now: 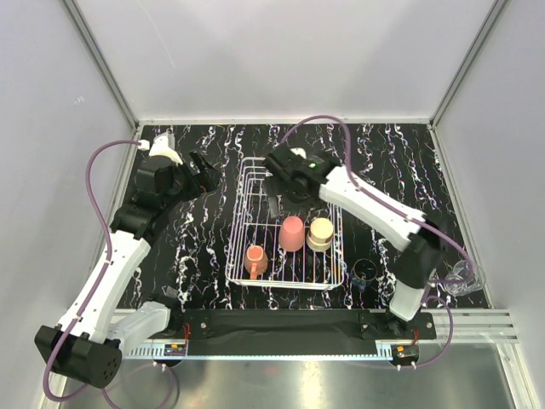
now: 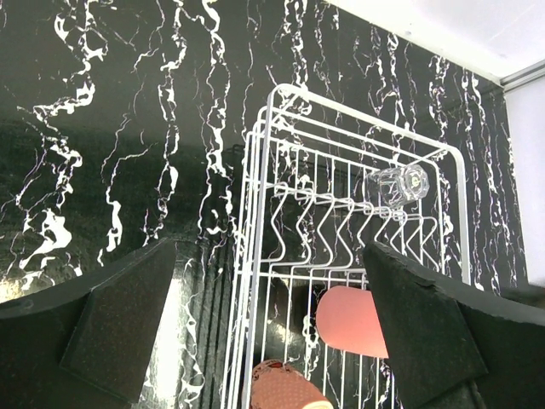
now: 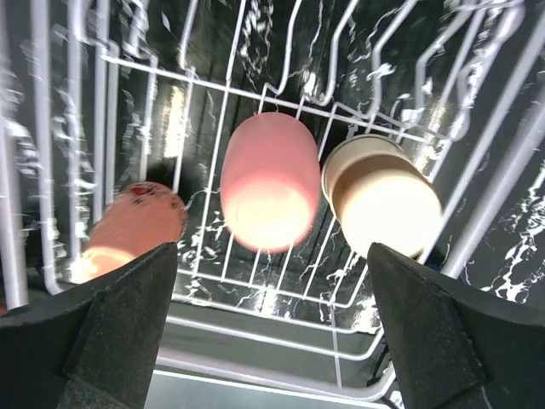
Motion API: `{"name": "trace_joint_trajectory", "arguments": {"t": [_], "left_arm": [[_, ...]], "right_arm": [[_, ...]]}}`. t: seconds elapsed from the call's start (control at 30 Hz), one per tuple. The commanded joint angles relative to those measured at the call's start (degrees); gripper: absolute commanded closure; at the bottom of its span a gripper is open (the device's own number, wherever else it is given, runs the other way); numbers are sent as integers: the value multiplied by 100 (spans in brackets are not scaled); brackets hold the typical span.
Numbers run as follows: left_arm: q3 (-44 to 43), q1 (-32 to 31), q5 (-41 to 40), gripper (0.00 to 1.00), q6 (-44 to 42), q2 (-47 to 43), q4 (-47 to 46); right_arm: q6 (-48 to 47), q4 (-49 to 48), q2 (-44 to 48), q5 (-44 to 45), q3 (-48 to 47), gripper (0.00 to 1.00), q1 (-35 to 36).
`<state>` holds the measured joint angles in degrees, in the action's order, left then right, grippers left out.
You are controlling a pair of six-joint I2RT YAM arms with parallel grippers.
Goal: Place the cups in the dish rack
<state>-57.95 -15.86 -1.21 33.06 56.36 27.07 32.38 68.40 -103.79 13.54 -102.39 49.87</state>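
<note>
The white wire dish rack (image 1: pixel 241 223) stands mid-table. In it are a pink tumbler (image 1: pixel 292 233), a cream cup (image 1: pixel 321 233) and an orange mug (image 1: pixel 255 260). A dark blue cup (image 1: pixel 366 273) stands on the table right of the rack. One clear glass (image 1: pixel 462 277) stands far right. Another clear glass (image 2: pixel 398 184) sits at the rack's far end. My left gripper (image 1: pixel 209 175) is open and empty over the table left of the rack (image 2: pixel 272 94). My right gripper (image 1: pixel 283 201) is open and empty above the rack's far half, with the tumbler (image 3: pixel 268 183), cream cup (image 3: pixel 383 200) and mug (image 3: pixel 132 226) below it.
The black marbled tabletop (image 1: pixel 192 247) is walled by white panels at the back and sides. A metal rail (image 1: pixel 281 328) runs along the near edge by the arm bases. The right arm's cable (image 1: pixel 319 119) loops over the far side.
</note>
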Motion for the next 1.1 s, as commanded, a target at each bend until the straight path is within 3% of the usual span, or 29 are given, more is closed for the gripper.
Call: {"name": "trace_joint_trajectory", "arguments": {"t": [0.0, 0.2, 0.53, 0.63, 0.8, 1.07], "left_arm": [[90, -58, 86, 1, -54, -221, -544], [48, -768, -98, 9, -378, -397, -650], [-348, -3025, -116, 25, -1187, -170, -659], [-707, -3754, -125, 28, -1380, 339, -475], [-1639, -4977, -107, 32, -1636, 1613, -185], [-3335, -5691, 350, 35, -1829, 3740, 517]], "right_arm": [[330, 129, 683, 508, 34, 0, -30], [980, 68, 1624, 1264, 693, 0, -222], [796, -274, 3073, 1142, 3134, 2, -2594], [831, -669, 3548, 1002, 3688, 4, -3332], [743, -1277, 4059, 421, 4244, 5, -3949], [577, -1426, 4638, 300, 4692, 10, -5134]]}}
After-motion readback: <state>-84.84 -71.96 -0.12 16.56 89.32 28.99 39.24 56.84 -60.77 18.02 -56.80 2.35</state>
